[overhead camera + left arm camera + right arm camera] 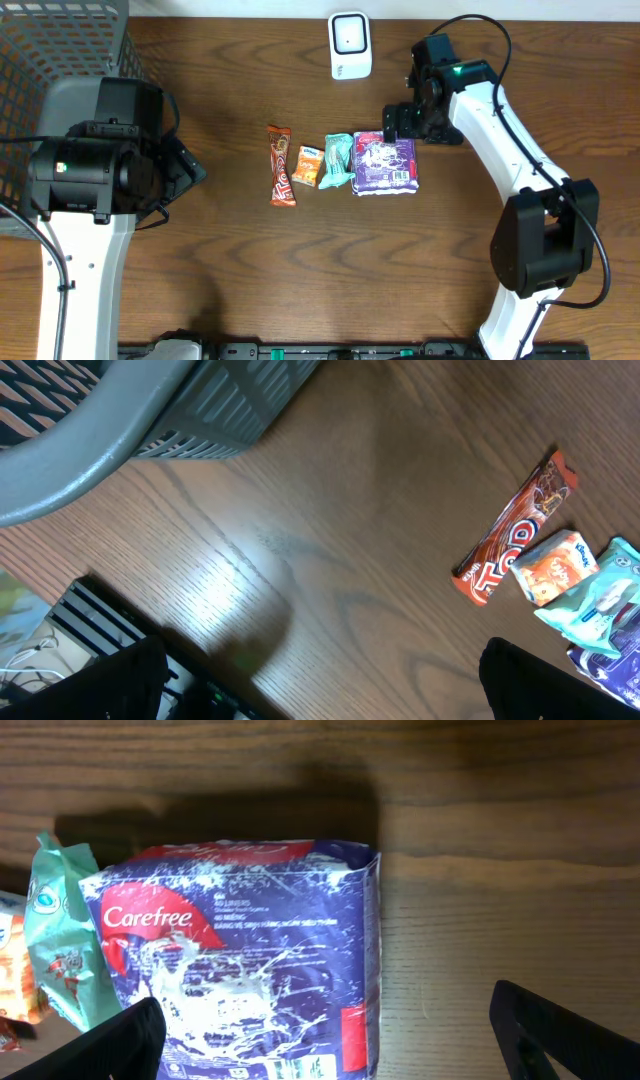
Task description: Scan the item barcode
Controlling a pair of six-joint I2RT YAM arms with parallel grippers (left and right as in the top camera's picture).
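Right pincer (335, 1035) stood spread to its widest, its two dark fingers (125, 1042) set apart at the lower corners of the wrist view, gripping nothing. It hung over the far edge of a purple crinkled plastic pack (240, 970) printed "Carefree" in white on a red swoosh. The pack lay flat on the brown wood-grain bench (500, 870), its glossy film creased and catching the light, and in that view it filled most of the gap between the fingers. Whether they touched the film could not be told.

Left pincer (330, 685) was likewise wide open and empty, well apart from the goods and near a grey slotted plastic basket (200, 410).

Seen from overhead, the pack sat at the right end of a short row at mid-bench. Just to its left lay a soft teal tissue packet (338, 160), then a small orange sachet (308, 166), then a long red-brown candy bar wrapper (281, 165) lettered "TOP". A white rounded-rectangle scanner (350, 45) stood at the bench's far edge, near the right arm and apart from the row.
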